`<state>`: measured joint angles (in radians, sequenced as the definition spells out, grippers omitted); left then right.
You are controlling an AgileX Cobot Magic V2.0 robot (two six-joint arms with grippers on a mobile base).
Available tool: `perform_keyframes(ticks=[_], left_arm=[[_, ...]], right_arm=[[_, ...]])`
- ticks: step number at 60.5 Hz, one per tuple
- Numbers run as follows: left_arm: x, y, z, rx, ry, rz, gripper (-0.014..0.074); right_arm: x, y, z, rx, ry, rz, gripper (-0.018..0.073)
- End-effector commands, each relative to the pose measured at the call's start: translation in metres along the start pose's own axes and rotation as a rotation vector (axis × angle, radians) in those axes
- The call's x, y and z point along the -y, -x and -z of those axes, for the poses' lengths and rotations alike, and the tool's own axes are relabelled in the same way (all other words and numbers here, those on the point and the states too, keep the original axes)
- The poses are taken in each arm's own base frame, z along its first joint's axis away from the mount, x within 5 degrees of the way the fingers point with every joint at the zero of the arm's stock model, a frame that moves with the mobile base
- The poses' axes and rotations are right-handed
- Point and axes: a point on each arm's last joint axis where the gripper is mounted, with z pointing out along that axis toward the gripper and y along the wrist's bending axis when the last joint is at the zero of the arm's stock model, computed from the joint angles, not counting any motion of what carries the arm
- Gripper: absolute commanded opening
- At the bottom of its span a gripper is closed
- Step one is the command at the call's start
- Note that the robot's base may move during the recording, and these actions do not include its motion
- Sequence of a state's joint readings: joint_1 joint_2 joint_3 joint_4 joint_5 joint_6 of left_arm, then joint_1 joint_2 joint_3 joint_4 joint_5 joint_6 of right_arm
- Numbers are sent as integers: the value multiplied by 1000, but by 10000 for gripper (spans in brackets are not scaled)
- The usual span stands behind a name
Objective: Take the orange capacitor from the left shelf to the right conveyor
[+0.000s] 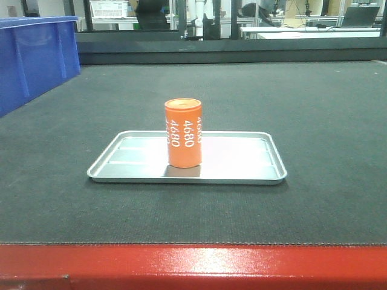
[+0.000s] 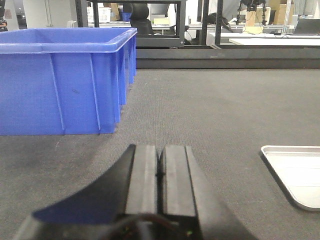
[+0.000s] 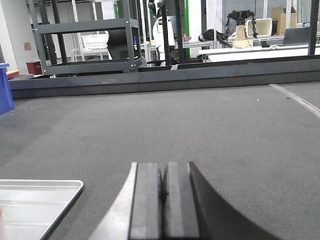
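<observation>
- The right conveyor (image 1: pixel 314 121) — a broad, dark, textured belt surface — fills most of the front-facing view, with its glossy red front edge (image 1: pixel 193 266) running along the bottom of the frame.
- A blue bin (image 1: pixel 33 57) stands on the belt at the upper left of the front view; in the left wrist view it takes up the whole upper left, its ribbed wall facing the camera.
- A shallow silver tray (image 1: pixel 242 160) lies flat at the centre of the front view; one corner of it shows at the lower right of the left wrist view and another at the lower left of the right wrist view.
- The orange capacitor (image 1: pixel 183 133) stands upright on the tray, a little left of the tray's middle, white "4680" printed down its side — no fingers touch it.
- The left gripper (image 2: pixel 160 172) sits at the bottom centre of its wrist view, fingers pressed together with nothing between them, low over bare belt between the bin and the tray.
- The right gripper (image 3: pixel 163 192) appears at the bottom centre of its own view, fingers likewise closed on nothing, just right of the tray's corner.
</observation>
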<state>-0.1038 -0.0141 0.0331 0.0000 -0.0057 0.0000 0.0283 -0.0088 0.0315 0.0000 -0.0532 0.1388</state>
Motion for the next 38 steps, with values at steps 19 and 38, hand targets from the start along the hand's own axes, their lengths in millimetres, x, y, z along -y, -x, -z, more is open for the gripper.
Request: perform_keyframes(ticks=[19,38], left_arm=[[0,10,0,82,-5,6,-105],[0,10,0,82,-5,6,-105]], right_arm=[[-1,9,2,114,11,6,49],[-1,9,2,114,11,6,49]])
